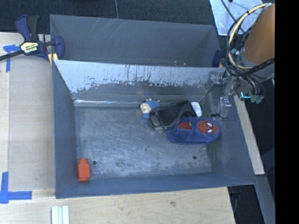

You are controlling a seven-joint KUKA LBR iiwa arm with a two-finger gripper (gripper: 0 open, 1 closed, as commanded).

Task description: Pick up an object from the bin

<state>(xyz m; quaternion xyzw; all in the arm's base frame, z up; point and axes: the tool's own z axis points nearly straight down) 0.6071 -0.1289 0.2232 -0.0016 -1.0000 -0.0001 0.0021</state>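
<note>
We see a slipper (194, 131) right of the middle of the bin (140, 45), a curved strap-like piece (172, 115) touching it behind, and a small toy (147, 108) further left. A small block (83, 170) lies alone in the near left corner.

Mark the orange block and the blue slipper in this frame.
orange block (83, 169), camera view, middle of its top face.
blue slipper (193, 131), camera view, middle of its upper, by the red patches.

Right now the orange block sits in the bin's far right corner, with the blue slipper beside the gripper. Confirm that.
Wrong corner: the camera view shows the orange block in the near left corner of the bin. The blue slipper does lie beside the gripper.
</note>
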